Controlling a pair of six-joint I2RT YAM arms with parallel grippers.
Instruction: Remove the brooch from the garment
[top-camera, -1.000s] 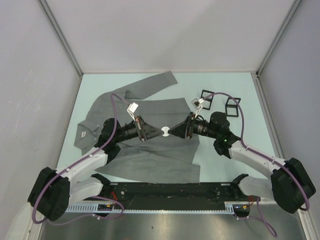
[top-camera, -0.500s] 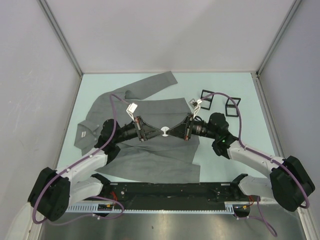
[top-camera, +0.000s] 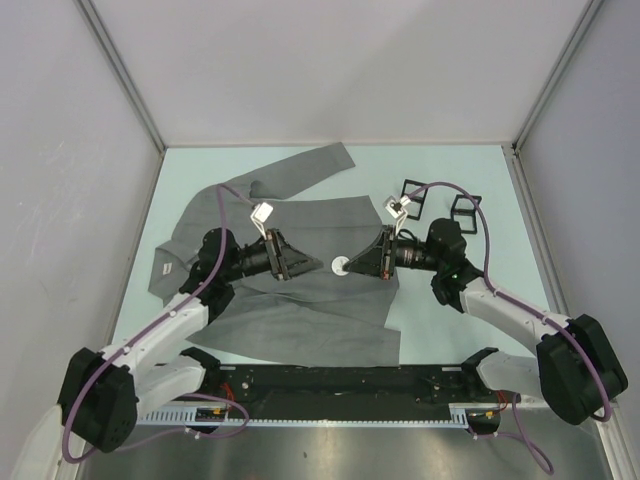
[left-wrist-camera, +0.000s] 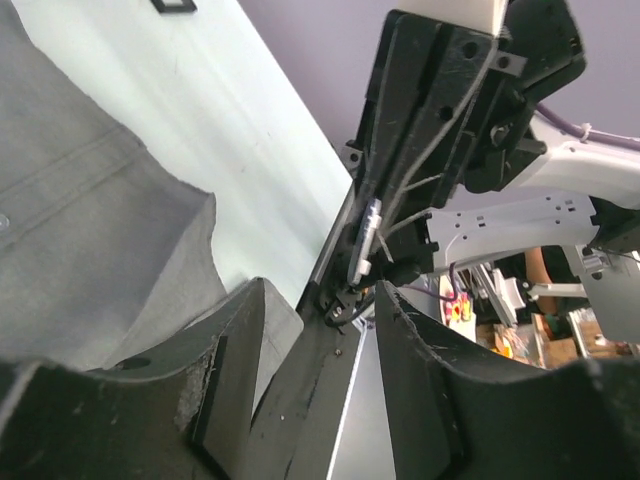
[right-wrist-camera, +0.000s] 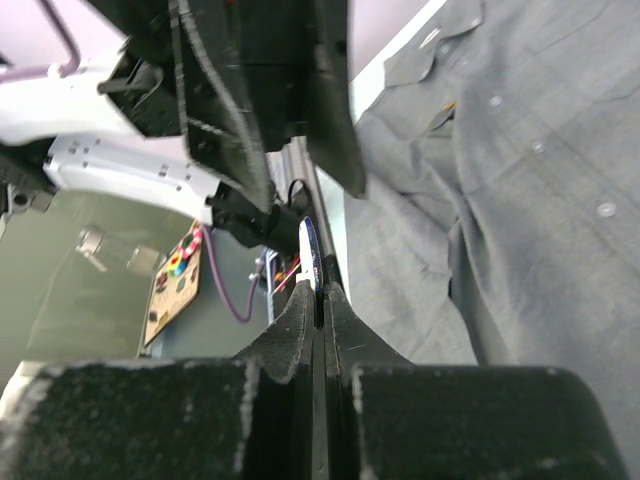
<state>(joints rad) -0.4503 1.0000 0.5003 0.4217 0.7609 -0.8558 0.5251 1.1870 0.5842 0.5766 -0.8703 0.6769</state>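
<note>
The grey garment lies spread flat on the table; it also shows in the left wrist view and the right wrist view. The brooch is a small white disc above the garment's middle. My right gripper is shut on it. Seen edge-on, the brooch sticks out from between the right gripper's closed fingertips. Just left of the brooch and apart from it, my left gripper is open. In the left wrist view the left gripper holds nothing between its fingers.
Two small black square frames lie on the pale table to the right of the garment. The garment's collar with a white label is at the left. The two arms point at each other, close together, over the garment's middle.
The left gripper, which held the brooch, has opened. The right gripper has shut on the brooch and moved it slightly right.
</note>
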